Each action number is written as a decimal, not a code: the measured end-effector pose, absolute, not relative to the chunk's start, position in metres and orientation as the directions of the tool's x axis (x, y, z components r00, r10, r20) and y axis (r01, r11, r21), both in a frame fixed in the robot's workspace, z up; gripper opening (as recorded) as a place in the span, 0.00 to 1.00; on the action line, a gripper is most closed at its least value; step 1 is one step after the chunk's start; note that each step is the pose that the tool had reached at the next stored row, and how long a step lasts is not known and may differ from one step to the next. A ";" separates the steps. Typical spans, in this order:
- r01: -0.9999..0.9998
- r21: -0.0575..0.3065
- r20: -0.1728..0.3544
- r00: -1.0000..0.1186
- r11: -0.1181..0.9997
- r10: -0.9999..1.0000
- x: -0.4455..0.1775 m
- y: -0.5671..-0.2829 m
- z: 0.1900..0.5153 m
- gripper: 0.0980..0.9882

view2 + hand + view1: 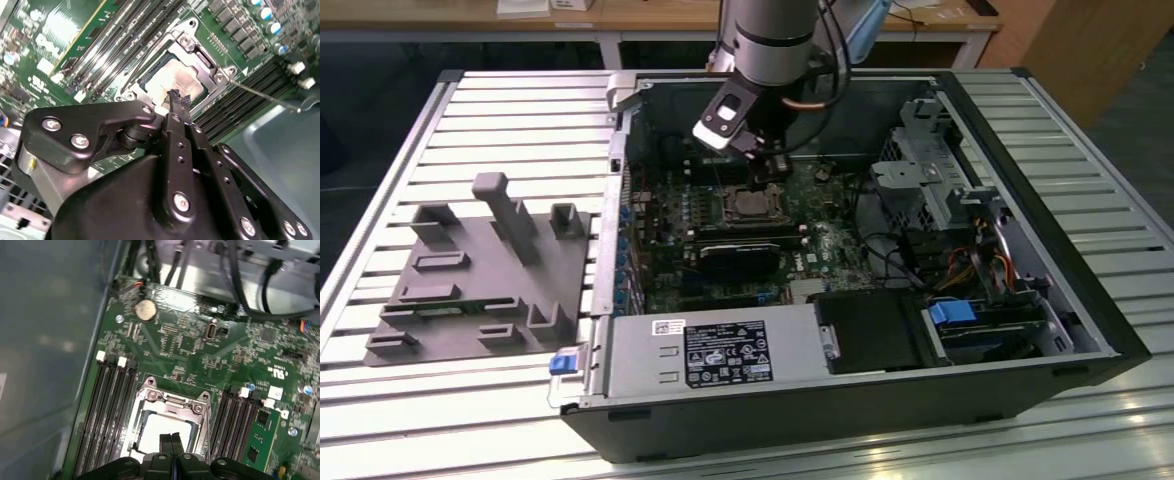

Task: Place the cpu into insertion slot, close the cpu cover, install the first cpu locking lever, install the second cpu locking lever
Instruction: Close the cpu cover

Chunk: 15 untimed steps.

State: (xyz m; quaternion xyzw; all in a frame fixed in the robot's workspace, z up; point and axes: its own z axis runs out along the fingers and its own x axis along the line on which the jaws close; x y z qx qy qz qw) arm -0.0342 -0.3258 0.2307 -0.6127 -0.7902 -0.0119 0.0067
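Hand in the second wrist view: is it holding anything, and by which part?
Nothing is held. The hand is shut with nothing between its fingers, tips over the cpu, which sits framed by the cpu cover.

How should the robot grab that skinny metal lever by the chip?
Grip the lever near its free outer end, from above, fingers across it. It is a thin straight rod reaching out from a corner of the cover over the memory slots, so that end likely has most room.

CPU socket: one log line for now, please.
cpu seated | cover down | lever swung out | gripper shut, tips over cpu
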 end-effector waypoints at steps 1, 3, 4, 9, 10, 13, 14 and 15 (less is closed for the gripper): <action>0.964 0.011 0.025 -0.267 0.267 0.963 -0.034 -0.326 0.231 0.00; 0.954 0.011 0.025 -0.301 0.301 0.953 -0.034 -0.326 0.231 0.00; 0.948 0.011 0.025 -0.318 0.318 0.948 -0.034 -0.326 0.231 0.00; 0.915 0.011 0.025 -0.403 0.403 0.915 -0.034 -0.326 0.231 0.00; 0.908 0.011 0.025 -0.419 0.419 0.907 -0.034 -0.326 0.231 0.00; 0.883 0.011 0.025 -0.469 0.469 0.883 -0.034 -0.326 0.231 0.00; 0.875 0.011 0.025 -0.485 0.485 0.874 -0.034 -0.326 0.231 0.00; 0.866 0.011 0.025 -0.501 0.501 0.865 -0.034 -0.326 0.231 0.00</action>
